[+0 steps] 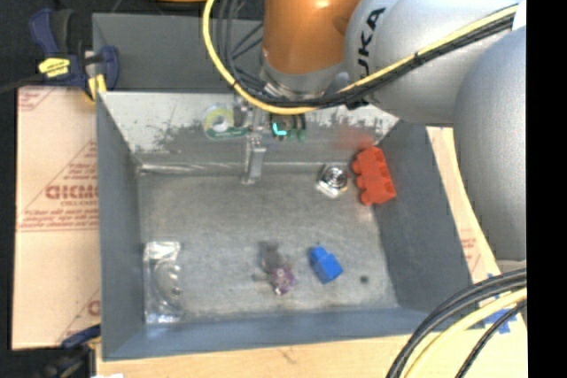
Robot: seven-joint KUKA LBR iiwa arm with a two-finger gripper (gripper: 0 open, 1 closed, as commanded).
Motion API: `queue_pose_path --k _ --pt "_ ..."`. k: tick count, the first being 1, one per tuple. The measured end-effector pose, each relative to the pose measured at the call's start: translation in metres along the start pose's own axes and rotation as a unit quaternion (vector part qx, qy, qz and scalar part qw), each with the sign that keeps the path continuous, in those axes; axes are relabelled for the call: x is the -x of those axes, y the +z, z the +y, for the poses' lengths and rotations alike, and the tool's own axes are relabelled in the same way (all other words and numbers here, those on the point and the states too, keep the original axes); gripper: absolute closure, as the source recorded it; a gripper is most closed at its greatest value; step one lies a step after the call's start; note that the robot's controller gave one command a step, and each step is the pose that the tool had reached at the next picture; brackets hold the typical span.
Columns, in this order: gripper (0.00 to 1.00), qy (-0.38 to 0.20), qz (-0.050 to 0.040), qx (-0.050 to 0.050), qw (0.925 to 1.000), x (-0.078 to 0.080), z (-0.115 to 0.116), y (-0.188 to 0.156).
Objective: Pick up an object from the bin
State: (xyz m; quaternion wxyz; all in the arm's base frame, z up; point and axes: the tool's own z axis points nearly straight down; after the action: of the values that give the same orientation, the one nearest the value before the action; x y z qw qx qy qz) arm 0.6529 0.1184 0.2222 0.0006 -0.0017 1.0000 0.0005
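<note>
My gripper (254,164) hangs below the orange wrist cover, over the back of the bin near the rear wall. No object shows in it. A small shiny silver metal piece (332,181) lies to its right on the bin floor. Beside that piece, against the right wall, sits a red toy brick (373,175). Both lie apart from the gripper.
Toward the front, a small blue block (324,265) lies next to a little purple and grey thing (278,273). A clear plastic bag (164,281) rests in the front left corner. The arm spans the bin's back right.
</note>
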Motion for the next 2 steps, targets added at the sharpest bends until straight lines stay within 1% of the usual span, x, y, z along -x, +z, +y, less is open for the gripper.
queue_pose_path --k 1,2 --pt "0.0 -0.148 0.0022 0.0 0.989 -0.042 0.071 0.135" --pt "0.0 -0.329 -0.0082 -0.002 0.9443 -0.085 0.099 0.144"
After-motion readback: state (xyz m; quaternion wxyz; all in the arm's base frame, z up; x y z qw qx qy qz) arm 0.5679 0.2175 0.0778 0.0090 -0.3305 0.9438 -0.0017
